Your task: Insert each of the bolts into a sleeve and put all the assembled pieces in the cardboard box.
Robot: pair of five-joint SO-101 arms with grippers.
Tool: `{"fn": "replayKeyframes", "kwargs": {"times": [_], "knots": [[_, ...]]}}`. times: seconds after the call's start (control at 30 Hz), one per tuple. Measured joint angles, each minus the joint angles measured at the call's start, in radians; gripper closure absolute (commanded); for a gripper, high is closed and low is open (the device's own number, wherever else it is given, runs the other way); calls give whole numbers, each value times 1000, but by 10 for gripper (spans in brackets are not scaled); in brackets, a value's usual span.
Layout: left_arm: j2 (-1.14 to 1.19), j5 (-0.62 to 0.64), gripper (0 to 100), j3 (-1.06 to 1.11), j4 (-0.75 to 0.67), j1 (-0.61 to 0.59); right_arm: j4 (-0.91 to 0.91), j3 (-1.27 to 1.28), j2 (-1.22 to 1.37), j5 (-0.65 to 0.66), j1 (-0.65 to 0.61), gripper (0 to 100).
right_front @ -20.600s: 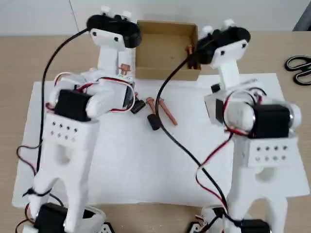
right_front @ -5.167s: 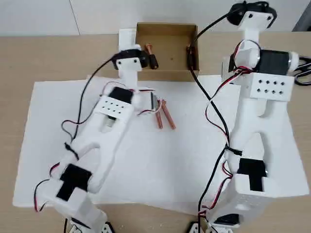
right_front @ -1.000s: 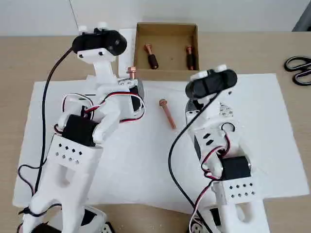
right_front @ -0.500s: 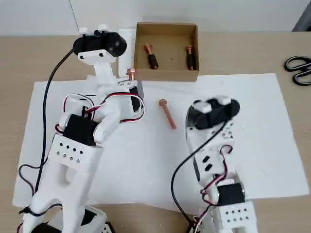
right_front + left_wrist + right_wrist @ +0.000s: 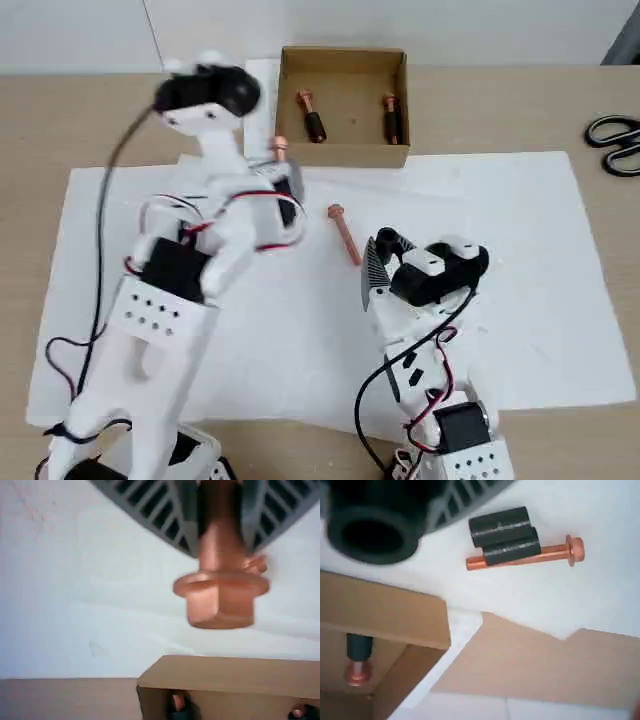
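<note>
1. Pale wooden tabletop (image 5: 60, 120) carries a white sheet (image 5: 250, 330), and the cardboard box (image 5: 343, 155) sits at the sheet's far edge.
2. Done so far: two assembled pieces (image 5: 311, 117) lie inside the box, well apart. The second piece (image 5: 392, 118) is against the opposite side.
3. My left claw (image 5: 285, 182) is clamped on a bolt (image 5: 220, 595). The bolt's head sticks out past the jaws, just short of the box's near wall.
4. My right claw (image 5: 383, 256) sits low over the sheet, close to my own base. I judge it to be gripping a sleeve (image 5: 365, 530), whose open bore shows right against the ribbed jaw.
5. Still to do, as I judge it: mate the held bolt with a sleeve and box it. After that the loose bolt (image 5: 344, 233), lying bare on the sheet between my arms, needs the same.
6. Against half a second ago, my right arm has folded further back toward its base. My left arm has leaned slightly toward the box.
7. The loose bolt and both boxed pieces have not moved. About twenty seconds ago two bolts lay side by side on the sheet; now there is one.
</note>
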Motion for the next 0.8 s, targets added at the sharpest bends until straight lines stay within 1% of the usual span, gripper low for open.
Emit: {"fn": "replayKeyframes", "kwargs": {"times": [0.1,0.2,0.37,0.6,0.8], "knots": [[0,-92,994,92,-112,61,3,3,3,0,-51,995],[-2,-132,994,178,-226,110,25,3,5,0,-84,995],[-107,-140,994,305,-404,130,31,3,5,0,-92,995],[-310,-143,994,545,-672,137,32,3,5,0,-92,995],[-362,-143,994,730,-930,161,32,3,5,0,-92,995]]}}
